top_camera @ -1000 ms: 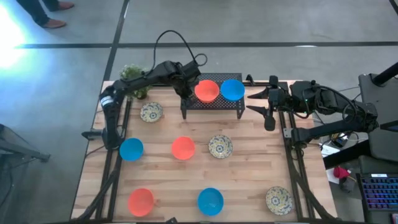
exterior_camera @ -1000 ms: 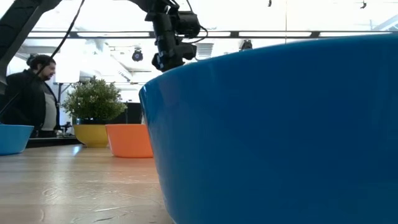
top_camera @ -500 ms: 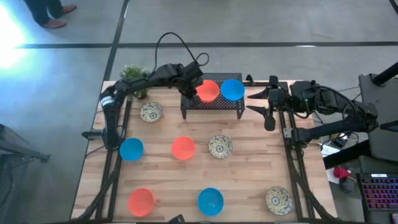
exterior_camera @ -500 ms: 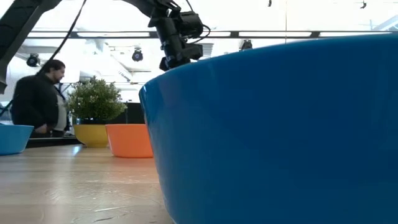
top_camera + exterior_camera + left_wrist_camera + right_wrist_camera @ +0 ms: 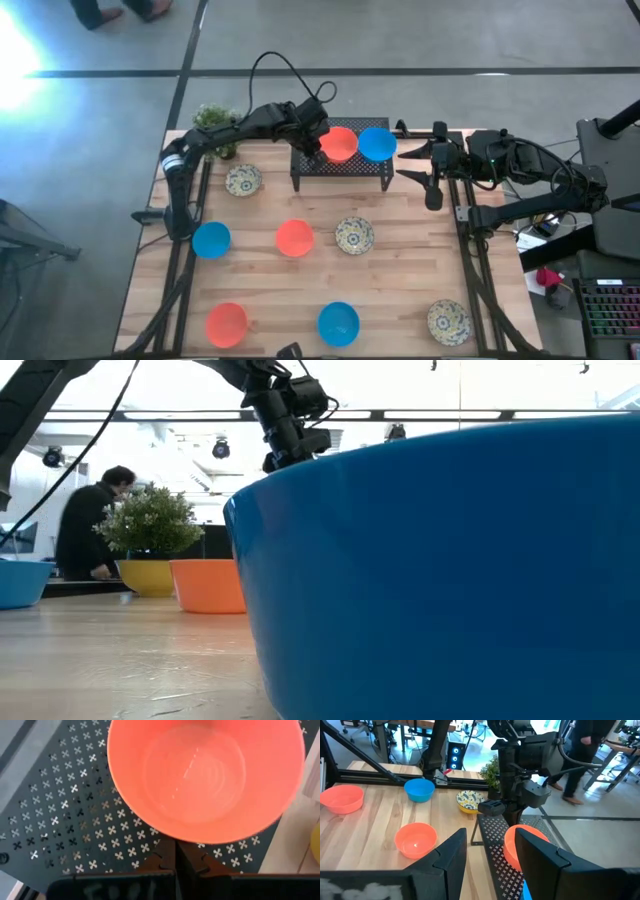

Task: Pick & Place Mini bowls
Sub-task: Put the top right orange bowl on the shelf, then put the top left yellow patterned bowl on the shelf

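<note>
An orange-red mini bowl [image 5: 338,143] and a blue mini bowl [image 5: 376,143] sit side by side on the black mesh rack [image 5: 340,166] at the table's far edge. My left gripper [image 5: 318,130] is shut at the orange bowl's left side. In the left wrist view the orange bowl [image 5: 205,775] fills the picture above the shut fingers [image 5: 165,862]. My right gripper [image 5: 410,163] waits open to the right of the rack, touching nothing. Several more bowls rest on the wood: patterned [image 5: 243,180], blue [image 5: 211,240], orange [image 5: 294,238], patterned [image 5: 354,235], orange [image 5: 227,324], blue [image 5: 338,323], patterned [image 5: 449,322]. My left gripper has its shut fingers against the outer wall of the orange bowl just under its rim [image 5: 175,841], on the bowl's left side. It comes slanting down from the table's left. The rim hides the very tips. The bowl's foot is on the rack's mesh top.
A small green potted plant [image 5: 212,122] stands at the far left corner behind the left arm. In the low view a blue bowl [image 5: 450,560] close to the camera blocks most of the table. A person [image 5: 85,530] moves in the room beyond. Open wood lies between the scattered bowls.
My left gripper has moved a little toward the table's right and far edge, staying shut. The orange bowl has slid along the rack top toward the blue bowl and now sits next to it. The person beyond the table has walked on.
</note>
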Controlling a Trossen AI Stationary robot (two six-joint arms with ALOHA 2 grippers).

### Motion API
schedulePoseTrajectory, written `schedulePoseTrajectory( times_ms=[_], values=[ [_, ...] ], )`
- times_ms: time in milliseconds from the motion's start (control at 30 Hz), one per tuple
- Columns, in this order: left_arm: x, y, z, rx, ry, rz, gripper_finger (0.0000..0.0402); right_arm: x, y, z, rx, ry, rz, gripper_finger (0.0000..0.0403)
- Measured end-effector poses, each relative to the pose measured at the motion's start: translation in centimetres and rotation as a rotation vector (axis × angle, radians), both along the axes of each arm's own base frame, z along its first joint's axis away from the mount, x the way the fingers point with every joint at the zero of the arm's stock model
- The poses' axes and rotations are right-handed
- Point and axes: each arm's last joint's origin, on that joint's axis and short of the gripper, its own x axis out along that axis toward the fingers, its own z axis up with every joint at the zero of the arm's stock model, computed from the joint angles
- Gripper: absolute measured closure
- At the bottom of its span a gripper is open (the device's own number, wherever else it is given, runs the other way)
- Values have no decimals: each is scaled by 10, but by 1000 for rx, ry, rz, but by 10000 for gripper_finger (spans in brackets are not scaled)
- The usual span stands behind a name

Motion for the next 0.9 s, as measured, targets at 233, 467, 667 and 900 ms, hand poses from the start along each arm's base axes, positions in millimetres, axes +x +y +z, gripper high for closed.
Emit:
schedulePoseTrajectory(
  times_ms=[233,467,667,900],
  values=[
    [-6,-3,-1,-30,64,2,401,0,0,0,3,-1,-1,241],
    [-16,-20,21,95,108,43,401,-1,0,-3,4,30,-1,241],
    [-29,-62,53,206,56,8,401,-2,0,-4,5,48,-1,241],
    [-50,-120,75,281,-8,-33,401,-2,0,-4,26,43,-9,241]
  ],
)
